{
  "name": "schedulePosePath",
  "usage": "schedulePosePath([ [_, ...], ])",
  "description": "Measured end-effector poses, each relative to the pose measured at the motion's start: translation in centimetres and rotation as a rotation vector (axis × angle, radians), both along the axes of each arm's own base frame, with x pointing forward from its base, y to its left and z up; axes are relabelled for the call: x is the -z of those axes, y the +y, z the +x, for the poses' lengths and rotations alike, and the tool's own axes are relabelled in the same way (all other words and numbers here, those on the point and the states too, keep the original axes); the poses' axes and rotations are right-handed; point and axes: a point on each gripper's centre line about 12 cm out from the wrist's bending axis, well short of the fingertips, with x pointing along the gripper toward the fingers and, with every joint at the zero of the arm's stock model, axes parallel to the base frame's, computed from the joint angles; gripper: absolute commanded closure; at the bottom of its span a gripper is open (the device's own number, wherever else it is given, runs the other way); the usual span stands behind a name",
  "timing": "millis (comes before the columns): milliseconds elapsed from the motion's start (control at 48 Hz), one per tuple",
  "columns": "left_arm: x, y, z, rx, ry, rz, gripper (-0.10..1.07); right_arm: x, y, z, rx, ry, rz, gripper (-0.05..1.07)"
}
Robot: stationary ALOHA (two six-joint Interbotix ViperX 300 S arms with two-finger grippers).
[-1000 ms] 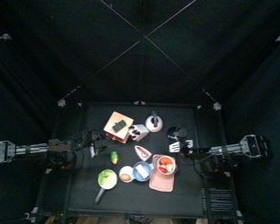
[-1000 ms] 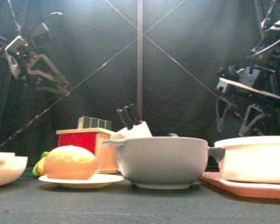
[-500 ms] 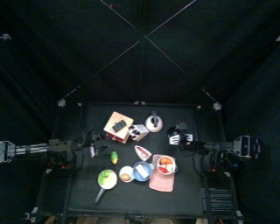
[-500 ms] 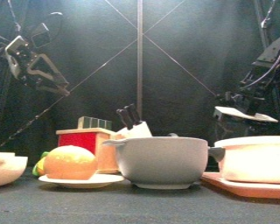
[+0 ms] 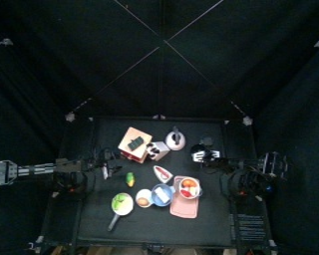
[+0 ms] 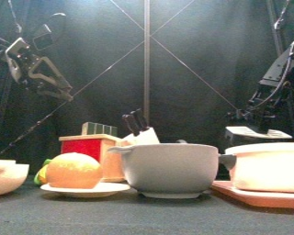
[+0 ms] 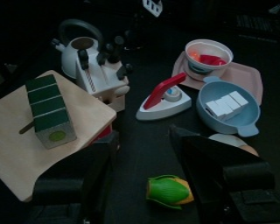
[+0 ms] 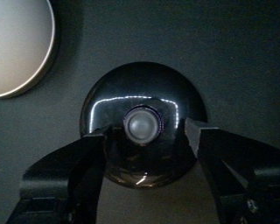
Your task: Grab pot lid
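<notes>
"How far along?"

"The right claw (image 8: 143, 149) hangs spread over the glossy black round pot lid (image 8: 143, 127) lying flat on the desk (image 8: 130, 35); no grip yet."

"Left?"

"The left claw (image 7: 146, 166) gapes empty, aside."

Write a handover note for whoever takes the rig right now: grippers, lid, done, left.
Right gripper: open, low over the pot lid, jaws straddling the disc, the pale knob between them; not closed.
Left gripper: open, resting at the left side of the table, holding nothing.
The lid lies flat on the table's right side, behind the pink tray.
Done: approach and alignment.
Left: close on the lid, probably at the knob, then lift.
</notes>
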Motion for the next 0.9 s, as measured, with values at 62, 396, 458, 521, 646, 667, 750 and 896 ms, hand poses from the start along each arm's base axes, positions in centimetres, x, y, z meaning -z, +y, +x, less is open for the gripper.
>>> schedulePosePath([
  [62, -0.06, 0.01, 0.02, -0.001, -0.002, -0.002, 0.11, 0.00, -0.16, 0.00, 0.001, -0.003, 0.000, 0.17],
  [396, 0.12, -0.01, -0.05, -0.001, 0.003, -0.002, 0.11, 0.01, -0.32, 0.01, 0.000, -0.013, 0.005, 0.35],
  [458, 0.06, -0.04, -0.02, 0.001, 0.001, -0.002, 0.11, 0.02, -0.30, 0.00, 0.003, -0.014, 0.006, 0.37],
  [521, 0.06, -0.04, -0.02, 0.002, 0.001, 0.000, 0.11, 0.02, -0.26, 0.04, -0.001, -0.014, 0.007, 0.40],
  [646, 0.15, -0.01, -0.03, -0.001, 0.004, -0.003, 0.11, 0.02, -0.29, 0.02, 0.001, -0.014, 0.007, 0.46],
  [667, 0.15, -0.01, -0.03, -0.001, 0.004, -0.003, 0.11, 0.02, -0.29, 0.01, 0.003, -0.016, 0.008, 0.47],
  [750, 0.06, -0.01, -0.02, -0.001, 0.001, -0.003, 0.11, 0.03, -0.25, 0.03, 0.001, -0.015, 0.009, 0.49],
  [896, 0.15, -0.04, -0.02, 0.001, 0.004, -0.003, 0.11, -0.29, -0.25, 0.08, 0.008, -0.030, 0.008, 0.49],
])
